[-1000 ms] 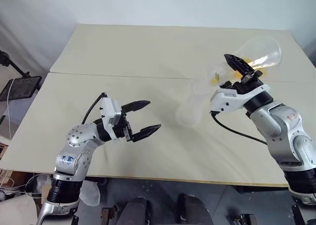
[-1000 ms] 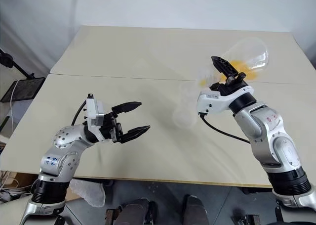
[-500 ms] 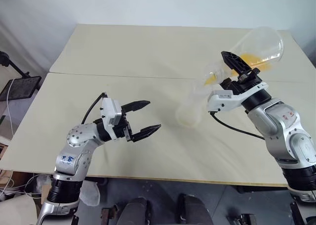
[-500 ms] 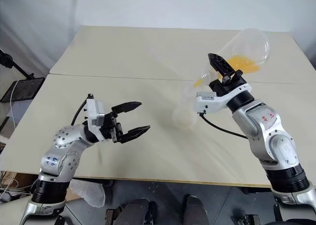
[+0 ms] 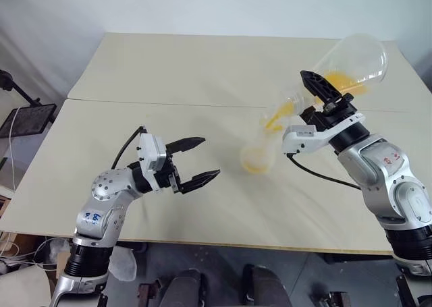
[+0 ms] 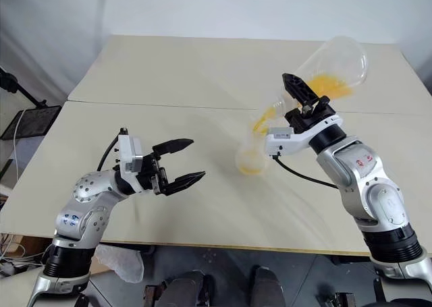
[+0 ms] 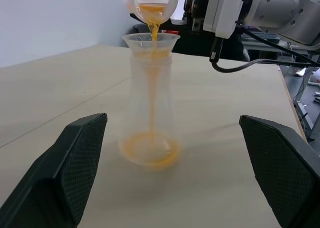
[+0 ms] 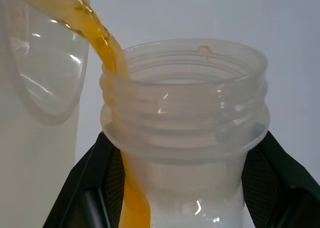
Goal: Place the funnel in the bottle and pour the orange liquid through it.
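Tipped steeper than a second ago, the long-necked clear flask (image 5: 351,61) clamped in the right gripper (image 5: 322,96) streams bright orange liquid (image 7: 152,47) through the small clear plastic funnel (image 7: 151,40) into the clear round-based bottle (image 7: 150,123), while the left gripper (image 5: 196,161) waits spread apart; any overshoot risks splashing the worktop (image 5: 202,77).

A clear plastic flask-like bottle (image 7: 150,112) stands on the beige desk (image 5: 169,71), a small clear funnel (image 7: 151,41) in its neck. The left pincer (image 5: 198,160) is to its left; a tilted clear flask (image 5: 351,64) is up to its right.
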